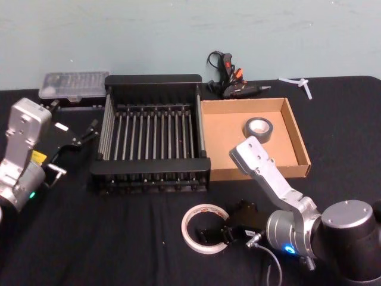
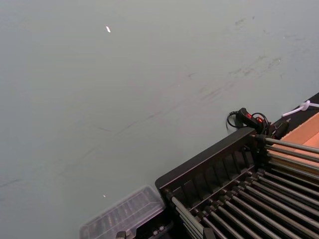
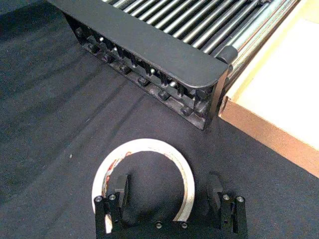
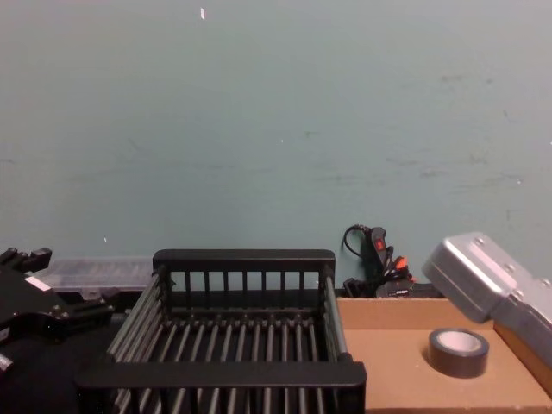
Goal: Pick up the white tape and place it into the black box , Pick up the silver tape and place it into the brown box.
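**One roll home, one still on the cloth**

While my left gripper (image 1: pixel 92 128) waits off to the left of the black box (image 1: pixel 152 78), spread and carrying nothing, my right gripper (image 1: pixel 215 234) does the work at the near edge of the table. Its fingers (image 3: pixel 120 185) are apart and straddle the near-right part of the white tape (image 1: pixel 205 229): from the wrist camera I see one finger standing inside the roll's hole and the other outside its wall, with the band of tape between them. I have not clenched yet; the roll lies flat on the black tablecloth (image 1: pixel 119 238), just in front of the black box's near rim and well clear of it.

As for progress, I judge the job half done. The silver tape (image 1: pixel 258 128) already lies flat on the floor of the brown box (image 1: pixel 297 140), toward its far-right corner, so that part needs nothing more from me. The black box, beside the brown one and touching or nearly touching it, has only its bare bars to show.

What remains, as I read it, is to pinch the white roll's wall, raise it over the thick rim, and let it go onto the slatted floor.
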{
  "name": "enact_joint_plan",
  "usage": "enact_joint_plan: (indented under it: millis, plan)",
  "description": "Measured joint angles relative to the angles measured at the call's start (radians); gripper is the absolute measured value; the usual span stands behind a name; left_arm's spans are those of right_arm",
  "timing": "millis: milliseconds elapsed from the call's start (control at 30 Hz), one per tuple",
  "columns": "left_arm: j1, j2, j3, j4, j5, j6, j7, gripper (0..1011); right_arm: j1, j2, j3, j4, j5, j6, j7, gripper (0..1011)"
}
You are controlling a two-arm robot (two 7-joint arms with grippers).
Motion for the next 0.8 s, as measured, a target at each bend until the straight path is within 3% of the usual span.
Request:
enact_joint_plan:
  millis: [267,800]
  plan:
    - [0.000,0.000,0.000,0.000,0.000,0.000,0.000,1001,0.000,0.000,0.001,0.000,0.000,0.000,0.001,993]
    - [0.000,0.000,0.000,0.000,0.000,0.000,0.000,1001,0.000,0.000,0.001,0.001,0.001,0.002,0.001,600]
